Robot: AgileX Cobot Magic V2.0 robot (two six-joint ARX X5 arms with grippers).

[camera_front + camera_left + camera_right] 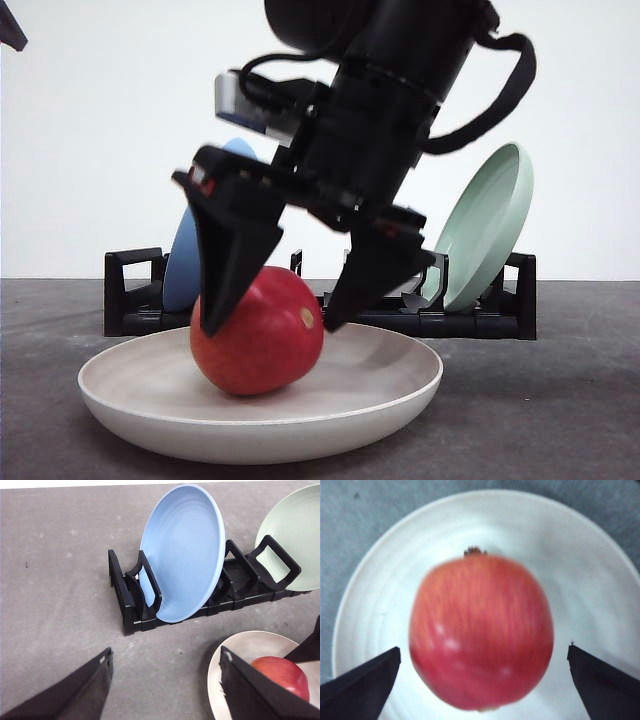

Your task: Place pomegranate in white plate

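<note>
The red pomegranate (262,340) rests in the white plate (400,385) at the front of the table, a little left of the plate's middle. My right gripper (270,325) hangs over it, open, with one black finger on each side of the fruit. In the right wrist view the pomegranate (481,632) lies between the fingertips (380,672) with a gap on both sides, on the white plate (580,555). My left gripper (166,656) is open over bare table, left of the white plate (245,650) and the pomegranate (282,675).
A black dish rack (135,300) stands behind the plate. It holds a blue plate (182,555) on edge at the left and a pale green plate (487,225) at the right. The table top (60,605) is grey.
</note>
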